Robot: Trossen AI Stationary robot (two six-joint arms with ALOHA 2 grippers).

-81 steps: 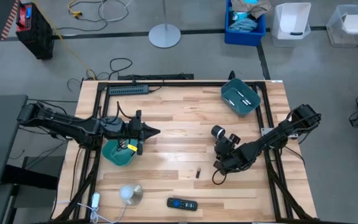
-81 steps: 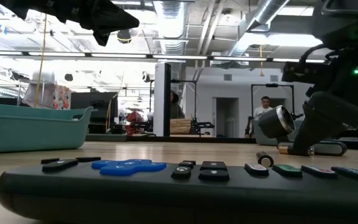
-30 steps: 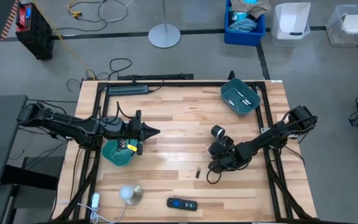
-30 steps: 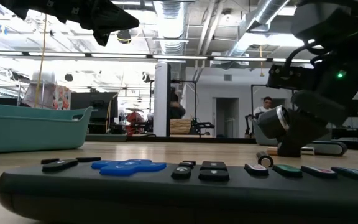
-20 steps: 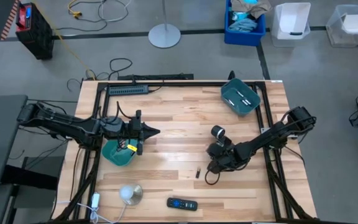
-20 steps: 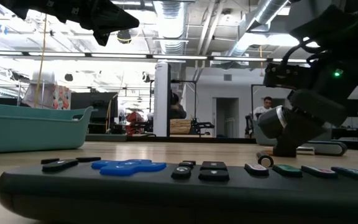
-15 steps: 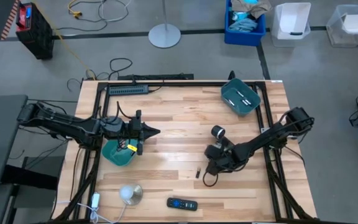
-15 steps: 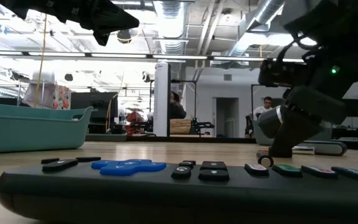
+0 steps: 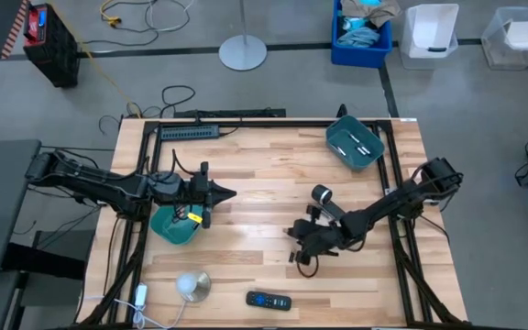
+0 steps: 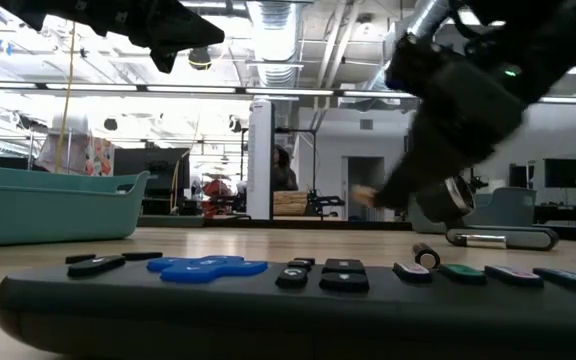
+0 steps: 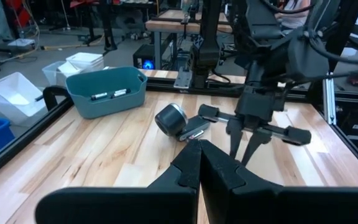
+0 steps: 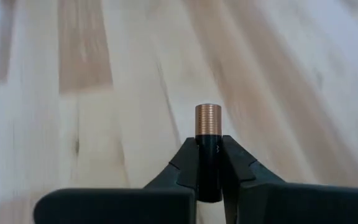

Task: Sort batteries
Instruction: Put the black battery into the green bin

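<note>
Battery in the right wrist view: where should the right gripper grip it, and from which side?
Grip the battery across its dark middle, coming lengthwise from the end opposite the copper cap: a slim cylinder, its ends give no hold. The right gripper is lined up so; the left gripper waits at table's left.

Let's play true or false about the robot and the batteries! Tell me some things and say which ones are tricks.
1. The right gripper is pinching a battery with a copper-coloured end. True.
2. The left gripper is wide open. False: its fingers are shut together.
3. The teal bin at the table's far side has batteries in it. True.
4. The remote control sits inside the teal bowl. False: it lies on the table's near edge.
</note>
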